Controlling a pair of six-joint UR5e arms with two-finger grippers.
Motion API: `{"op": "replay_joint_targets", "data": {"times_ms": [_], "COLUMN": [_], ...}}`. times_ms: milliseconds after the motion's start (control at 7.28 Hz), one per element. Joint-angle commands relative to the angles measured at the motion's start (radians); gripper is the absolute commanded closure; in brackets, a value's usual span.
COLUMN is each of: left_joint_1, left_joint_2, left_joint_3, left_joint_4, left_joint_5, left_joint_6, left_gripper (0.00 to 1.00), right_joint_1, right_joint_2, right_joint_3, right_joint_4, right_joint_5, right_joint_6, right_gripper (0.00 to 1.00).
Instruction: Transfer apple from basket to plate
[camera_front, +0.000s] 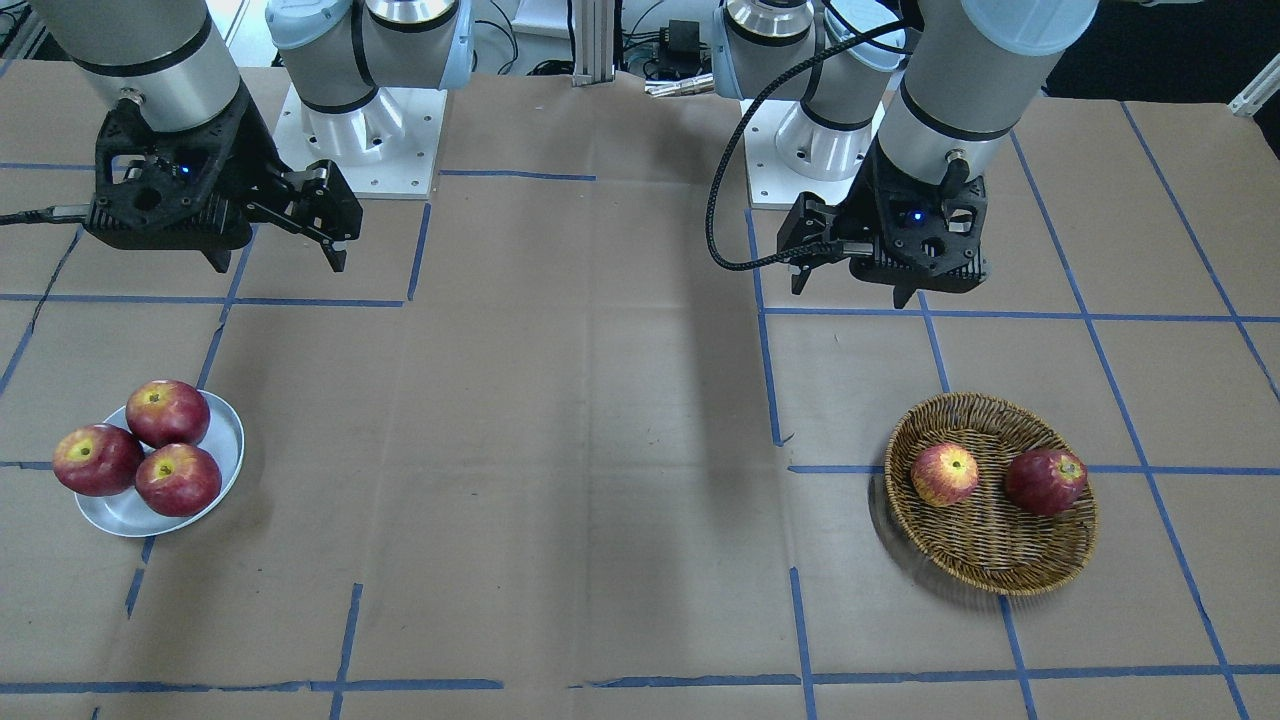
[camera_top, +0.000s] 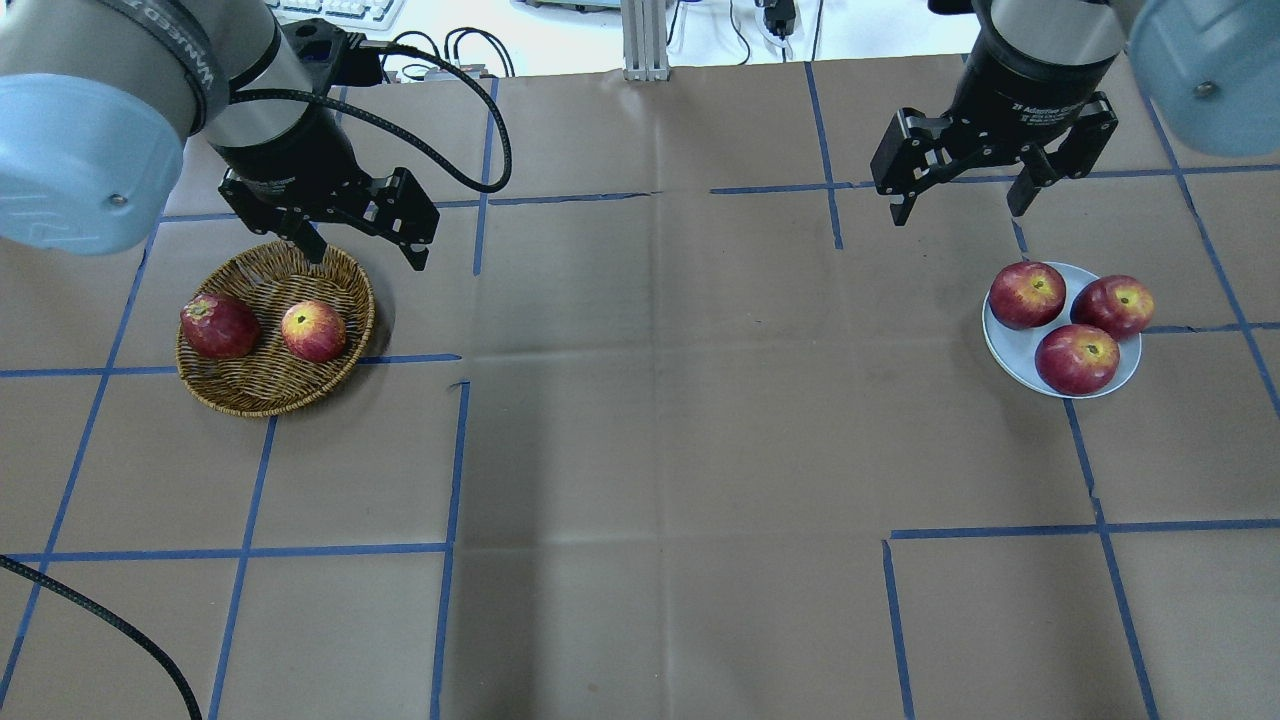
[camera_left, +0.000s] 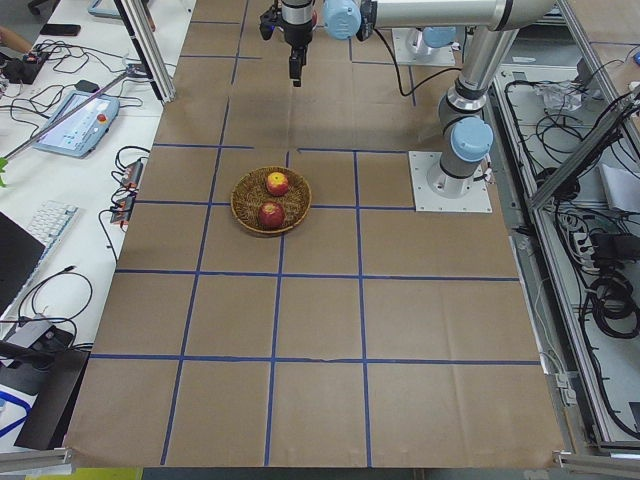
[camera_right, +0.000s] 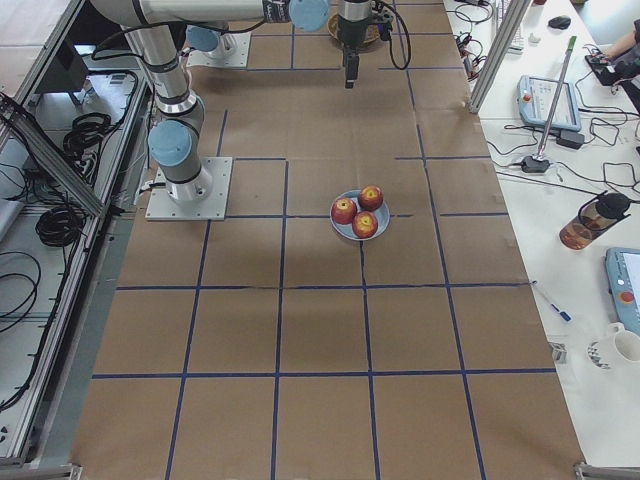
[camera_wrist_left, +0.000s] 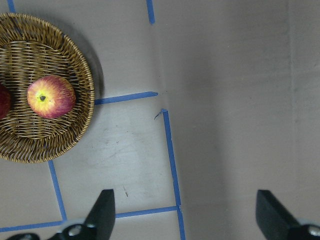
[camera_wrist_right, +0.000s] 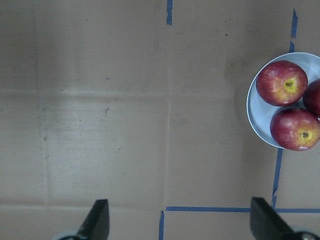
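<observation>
The paler, orange-yellow streaked apple (camera_top: 313, 331) lies in the woven wicker basket (camera_top: 270, 400) next to a dark red apple (camera_top: 219, 326). It also shows in the front view (camera_front: 944, 474) and in the left wrist view (camera_wrist_left: 51, 96). My left gripper (camera_top: 365, 255) is open and empty, raised above the table just on my side of the basket. The pale glossy plate (camera_top: 1010, 345) on the other side holds three dark red apples. My right gripper (camera_top: 958, 210) is open and empty, raised behind the plate.
Brown paper with blue tape grid lines covers the table (camera_top: 650, 450). The two arm bases (camera_front: 360, 140) stand at the robot's edge. Cables and equipment lie beyond the table's far edge.
</observation>
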Motion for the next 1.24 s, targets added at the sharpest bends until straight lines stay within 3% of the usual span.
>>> {"op": "replay_joint_targets", "data": {"times_ms": [0, 1099], "left_joint_1": [0.000, 0.008], "left_joint_2": [0.000, 0.007], "left_joint_3": [0.000, -0.006], "left_joint_4": [0.003, 0.001], "left_joint_5": [0.000, 0.003], "left_joint_6": [0.000, -0.006], "left_gripper": [0.00, 0.00], "right_joint_1": [0.000, 0.000], "right_joint_2": [0.001, 0.000], "right_joint_3": [-0.001, -0.002], "right_joint_4": [-0.001, 0.001], "right_joint_5": [0.004, 0.005], "right_joint_6": [0.001, 0.002], "right_gripper": [0.00, 0.00]}}
